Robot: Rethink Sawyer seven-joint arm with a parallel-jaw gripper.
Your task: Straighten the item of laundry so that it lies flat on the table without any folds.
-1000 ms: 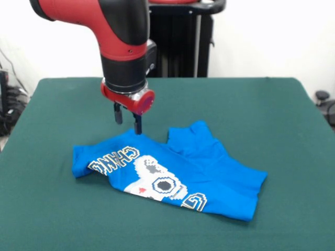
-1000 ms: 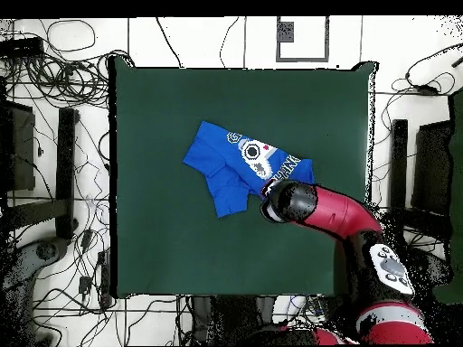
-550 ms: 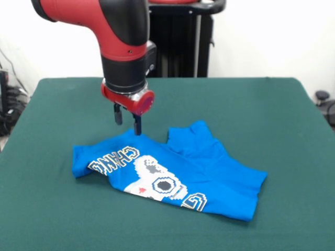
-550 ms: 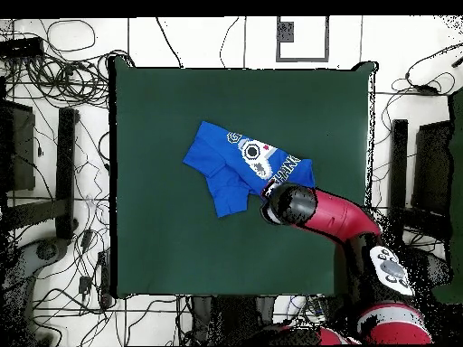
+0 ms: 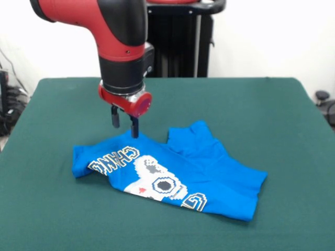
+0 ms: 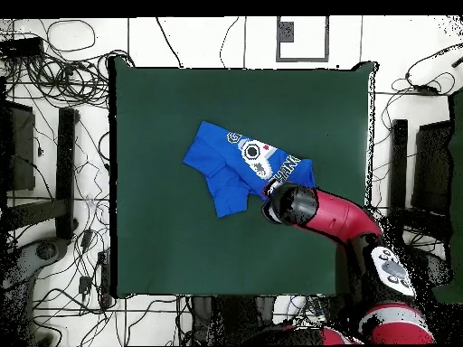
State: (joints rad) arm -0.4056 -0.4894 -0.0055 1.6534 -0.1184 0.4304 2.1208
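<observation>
One crumpled blue T-shirt [image 5: 172, 170] lies graphic-up, folded over itself, mid-table [image 5: 272, 115], with the gripper [image 5: 124, 121] spread and empty just above its upper-left edge

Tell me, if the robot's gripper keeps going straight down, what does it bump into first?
Probably the blue T-shirt. The gripper points down with its fingers apart, right at the shirt's raised far edge. Whether it touches already is hard to tell. Beneath lies the green table.
</observation>
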